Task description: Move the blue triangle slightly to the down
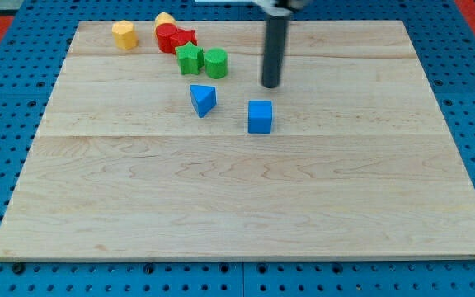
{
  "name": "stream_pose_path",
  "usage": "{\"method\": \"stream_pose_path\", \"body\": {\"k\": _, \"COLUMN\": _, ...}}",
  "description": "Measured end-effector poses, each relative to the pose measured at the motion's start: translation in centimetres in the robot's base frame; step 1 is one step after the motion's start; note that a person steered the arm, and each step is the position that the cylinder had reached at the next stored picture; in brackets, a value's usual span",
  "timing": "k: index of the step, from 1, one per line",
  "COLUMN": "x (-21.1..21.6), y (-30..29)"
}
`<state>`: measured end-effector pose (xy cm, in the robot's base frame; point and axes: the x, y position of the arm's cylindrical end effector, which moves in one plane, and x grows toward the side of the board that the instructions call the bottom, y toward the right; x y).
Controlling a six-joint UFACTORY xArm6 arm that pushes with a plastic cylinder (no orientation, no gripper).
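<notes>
The blue triangle (204,100), a small wedge, is seen lying flat on the desk (237,198), untouched. My tip (270,85) is set to its upper right, apart; no fingers are carried, nothing is held.

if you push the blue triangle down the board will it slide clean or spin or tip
The blue triangle sits low and flat, so it probably slides rather than tips. Its slanted faces may make it spin if my tip, now up and to its right, pushes off-centre. The smooth wooden board should offer little grip.
</notes>
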<state>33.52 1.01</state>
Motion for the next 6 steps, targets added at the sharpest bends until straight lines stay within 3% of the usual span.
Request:
{"method": "stream_pose_path", "body": {"k": 1, "x": 1.4, "y": -7.1}}
{"method": "stream_pose_path", "body": {"k": 3, "x": 5.0, "y": -1.9}}
{"method": "stream_pose_path", "body": {"k": 4, "x": 2.7, "y": -4.8}}
{"method": "stream_pose_path", "body": {"k": 5, "x": 2.3, "y": -0.4}}
{"method": "stream_pose_path", "body": {"k": 6, "x": -1.4, "y": 3.9}}
